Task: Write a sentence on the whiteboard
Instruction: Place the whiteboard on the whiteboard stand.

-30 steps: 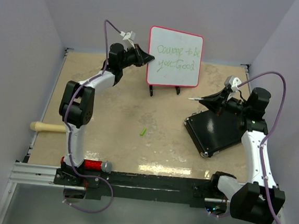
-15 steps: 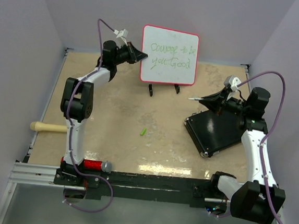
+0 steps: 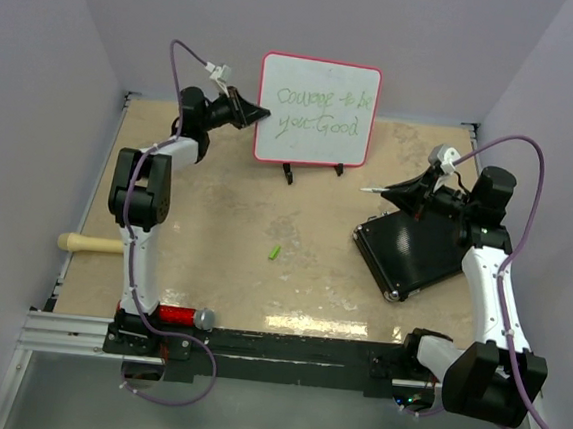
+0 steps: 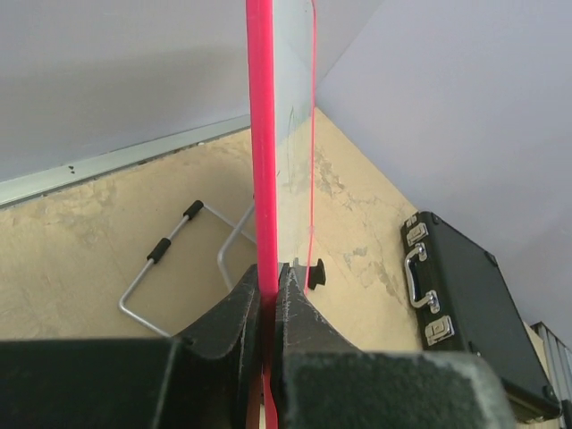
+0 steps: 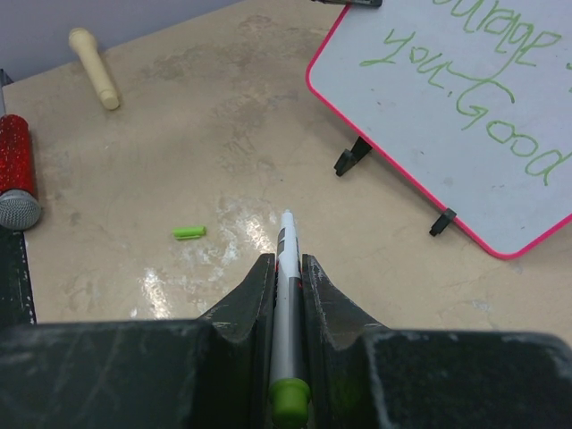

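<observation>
The whiteboard point(image 3: 318, 112) has a red rim and green handwriting in two lines, and it is held up at the back of the table. My left gripper point(image 3: 259, 115) is shut on its left rim. In the left wrist view the red rim point(image 4: 260, 134) runs straight up from between the pressed jaws of the left gripper point(image 4: 271, 281). My right gripper point(image 3: 389, 191) hovers over the black case, shut on a white marker point(image 5: 287, 239) with a green end. The marker's tip points at bare table, well short of the whiteboard point(image 5: 465, 98).
A black case point(image 3: 414, 251) with metal latches lies at right under the right arm. A green marker cap point(image 3: 274, 253) lies mid-table. A wooden handle point(image 3: 88, 243) lies at the left edge and a red microphone point(image 3: 177, 316) at the front. A wire stand point(image 4: 170, 259) lies behind the board.
The left gripper and the whiteboard in its grip have shifted left across the back of the table. The right arm and its marker have stayed still.
</observation>
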### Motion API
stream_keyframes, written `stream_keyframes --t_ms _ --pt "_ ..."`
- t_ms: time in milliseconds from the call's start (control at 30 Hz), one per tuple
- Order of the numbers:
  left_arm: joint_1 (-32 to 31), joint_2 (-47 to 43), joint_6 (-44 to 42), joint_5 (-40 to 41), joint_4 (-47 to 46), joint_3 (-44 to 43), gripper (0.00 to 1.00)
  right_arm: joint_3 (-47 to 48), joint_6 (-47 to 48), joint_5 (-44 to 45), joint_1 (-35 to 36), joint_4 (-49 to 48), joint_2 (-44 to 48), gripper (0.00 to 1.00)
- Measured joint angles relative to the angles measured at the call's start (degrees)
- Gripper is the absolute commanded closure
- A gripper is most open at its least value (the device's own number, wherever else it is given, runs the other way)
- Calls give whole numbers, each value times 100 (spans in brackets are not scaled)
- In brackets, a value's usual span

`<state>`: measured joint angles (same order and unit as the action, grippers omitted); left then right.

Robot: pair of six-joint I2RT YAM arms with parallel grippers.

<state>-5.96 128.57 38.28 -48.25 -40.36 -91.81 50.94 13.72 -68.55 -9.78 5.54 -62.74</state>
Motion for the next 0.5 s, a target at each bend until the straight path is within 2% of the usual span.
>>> stream_keyframes --t_ms 233,500 --pt "-17 -22 -149 -59 -1231 922 100 -20 48 -2 -4 7 -136 100" --pt "-7 -186 -278 31 -2127 1725 100 -33 72 -4 -26 20 -151 100"
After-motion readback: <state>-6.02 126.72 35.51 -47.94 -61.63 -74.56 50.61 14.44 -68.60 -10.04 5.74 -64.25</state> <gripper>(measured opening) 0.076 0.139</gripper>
